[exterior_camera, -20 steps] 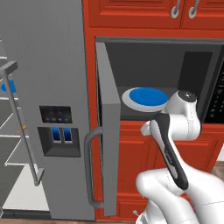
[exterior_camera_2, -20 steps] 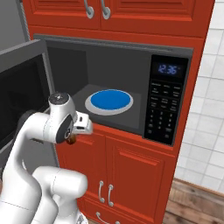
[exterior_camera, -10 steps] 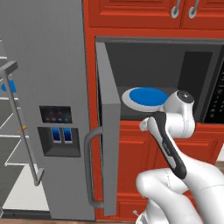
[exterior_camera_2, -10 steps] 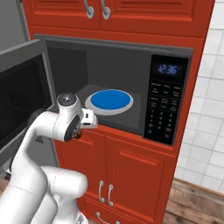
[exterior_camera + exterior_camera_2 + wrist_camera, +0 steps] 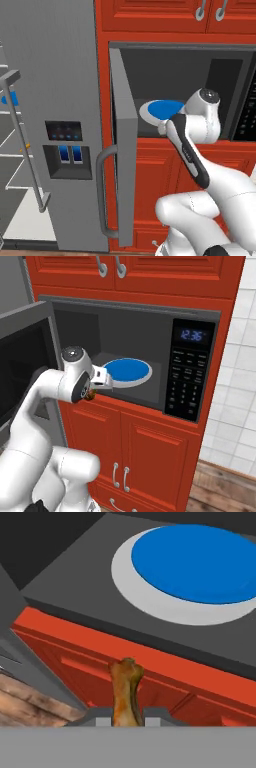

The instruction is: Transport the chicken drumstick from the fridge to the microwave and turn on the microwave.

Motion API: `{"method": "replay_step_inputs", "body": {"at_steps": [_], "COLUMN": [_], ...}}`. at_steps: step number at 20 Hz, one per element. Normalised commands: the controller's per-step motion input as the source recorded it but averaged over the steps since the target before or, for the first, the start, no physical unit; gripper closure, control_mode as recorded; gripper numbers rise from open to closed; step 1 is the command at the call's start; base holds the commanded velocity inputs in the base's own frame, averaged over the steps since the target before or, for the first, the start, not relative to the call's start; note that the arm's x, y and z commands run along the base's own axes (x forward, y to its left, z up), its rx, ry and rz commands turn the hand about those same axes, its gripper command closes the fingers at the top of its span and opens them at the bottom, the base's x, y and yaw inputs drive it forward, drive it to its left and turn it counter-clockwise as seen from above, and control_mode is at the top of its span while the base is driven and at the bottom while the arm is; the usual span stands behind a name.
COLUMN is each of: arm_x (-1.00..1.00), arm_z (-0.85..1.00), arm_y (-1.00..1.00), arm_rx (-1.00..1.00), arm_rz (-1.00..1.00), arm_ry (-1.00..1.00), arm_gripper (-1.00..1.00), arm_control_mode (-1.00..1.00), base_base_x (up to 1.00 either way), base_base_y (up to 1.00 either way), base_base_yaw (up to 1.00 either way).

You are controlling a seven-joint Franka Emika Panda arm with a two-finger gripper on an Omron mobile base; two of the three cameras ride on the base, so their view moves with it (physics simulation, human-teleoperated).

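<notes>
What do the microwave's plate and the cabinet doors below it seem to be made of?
The plate looks like glazed ceramic: flat blue centre with a pale grey rim, though it could be plastic. The cabinet doors look like red-painted wood, with raised panels and curved metal-looking handles.

The microwave (image 5: 150,351) looks like smooth grey metal with dark shiny glass, and the chicken drumstick (image 5: 125,692) looks rough and brown

I'm seeing the microwave (image 5: 135,356) cavity floor carrying a round blue plate (image 5: 126,370) on its pale turntable ring (image 5: 150,604), sitting centrally inside. In the fridge (image 5: 50,125), white wire-edged shelves (image 5: 15,165) are showing at the left.
</notes>
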Motion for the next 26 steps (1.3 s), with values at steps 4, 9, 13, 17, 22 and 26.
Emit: {"method": "replay_step_inputs", "body": {"at_steps": [4, 9, 13, 17, 22, 26], "arm_x": [0.28, 0.55, 0.67, 0.59, 0.49, 0.57], "arm_z": [0.39, 0.04, 0.0, 0.01, 0.0, -0.09], "arm_y": [-0.25, -0.35, -0.25, -0.1, -0.09, -0.19], "arm_rx": [0.0, 0.0, 0.0, 0.0, 0.0, 0.0], "arm_rz": [-0.07, -0.06, -0.02, 0.0, 0.0, 0.0], "arm_ry": [-0.07, -0.01, 0.0, 0.0, 0.04, 0.05], "arm_gripper": [1.0, 1.0, 1.0, 1.0, 1.0, 1.0], "arm_control_mode": [-1.0, -1.0, -1.0, -1.0, -1.0, -1.0], "base_base_x": [0.0, 0.0, 0.0, 0.0, 0.0, 0.0], "base_base_y": [0.0, 0.0, 0.0, 0.0, 0.0, 0.0], "base_base_yaw": [0.0, 0.0, 0.0, 0.0, 0.0, 0.0]}}
